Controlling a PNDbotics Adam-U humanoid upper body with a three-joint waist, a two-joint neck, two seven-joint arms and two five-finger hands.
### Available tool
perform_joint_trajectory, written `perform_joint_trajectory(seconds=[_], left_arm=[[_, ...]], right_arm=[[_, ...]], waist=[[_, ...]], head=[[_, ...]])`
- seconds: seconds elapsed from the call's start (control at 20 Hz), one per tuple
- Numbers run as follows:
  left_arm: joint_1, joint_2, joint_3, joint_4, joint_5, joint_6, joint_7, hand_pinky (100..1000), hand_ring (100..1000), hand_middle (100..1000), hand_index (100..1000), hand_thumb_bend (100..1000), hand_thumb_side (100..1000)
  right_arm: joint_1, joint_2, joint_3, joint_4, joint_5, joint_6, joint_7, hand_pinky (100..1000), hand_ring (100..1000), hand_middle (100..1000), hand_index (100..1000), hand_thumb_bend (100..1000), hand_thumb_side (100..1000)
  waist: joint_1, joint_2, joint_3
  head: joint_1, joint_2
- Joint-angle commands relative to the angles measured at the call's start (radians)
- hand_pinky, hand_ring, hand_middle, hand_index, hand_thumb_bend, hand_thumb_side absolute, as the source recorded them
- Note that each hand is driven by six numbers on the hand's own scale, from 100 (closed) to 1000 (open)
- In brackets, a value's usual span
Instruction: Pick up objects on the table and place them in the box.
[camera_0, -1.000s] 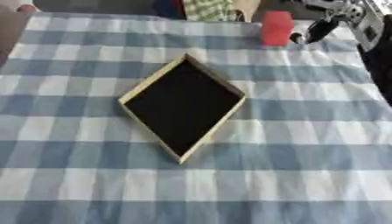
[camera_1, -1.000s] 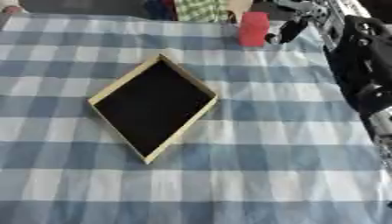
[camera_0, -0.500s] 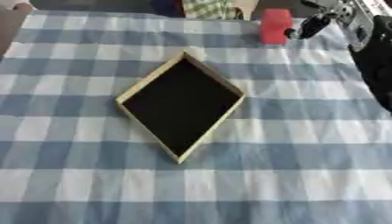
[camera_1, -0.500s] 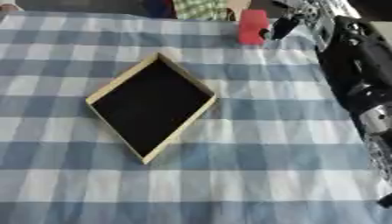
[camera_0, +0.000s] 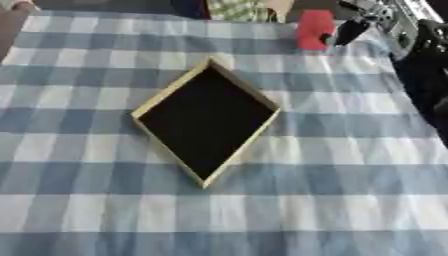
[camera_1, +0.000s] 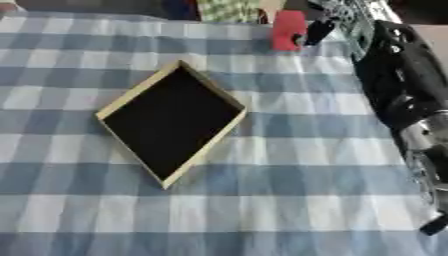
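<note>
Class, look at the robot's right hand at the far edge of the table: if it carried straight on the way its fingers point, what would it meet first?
Most likely the red object: the right hand points leftward at it from close beside, though depth is unclear.

You're getting even, soft daylight with no glare on the checked cloth (camera_0: 79, 200), but everything is blurry, the box (camera_0: 206, 120) interior reads flat black, and the far edge looks smeared.

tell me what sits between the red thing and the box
Nothing: only bare checked cloth lies between the red object and the box, plain in the left eye view.
</note>
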Motion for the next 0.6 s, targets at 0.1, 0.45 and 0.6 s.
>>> perform_joint_trajectory(seconds=[0.1, 0.45, 0.6], left_arm=[[-0.010, 0.018, 0.001, -0.014, -0.005, 0.000, -0.004, 676, 665, 588, 623, 100, 741], [-0.015, 0.018, 0.000, -0.014, -0.007, 0.000, -0.002, 676, 665, 588, 622, 100, 744], [-0.016, 0.017, -0.001, -0.014, -0.009, 0.001, -0.002, 676, 665, 588, 622, 100, 745]], right_arm=[[-0.020, -0.025, -0.007, -0.006, -0.005, 0.006, 0.015, 965, 965, 966, 1000, 333, 100], [0.039, -0.080, -0.012, -0.045, -0.057, 0.001, 0.023, 959, 961, 964, 1000, 335, 100], [0.040, -0.082, -0.017, -0.051, -0.082, 0.012, 0.029, 954, 958, 963, 1000, 336, 100]], waist=[[0.001, -0.015, 0.003], [-0.006, -0.002, 0.009], [-0.007, 0.003, 0.012]], head=[[-0.007, -0.040], [-0.019, -0.084], [-0.026, -0.090]])
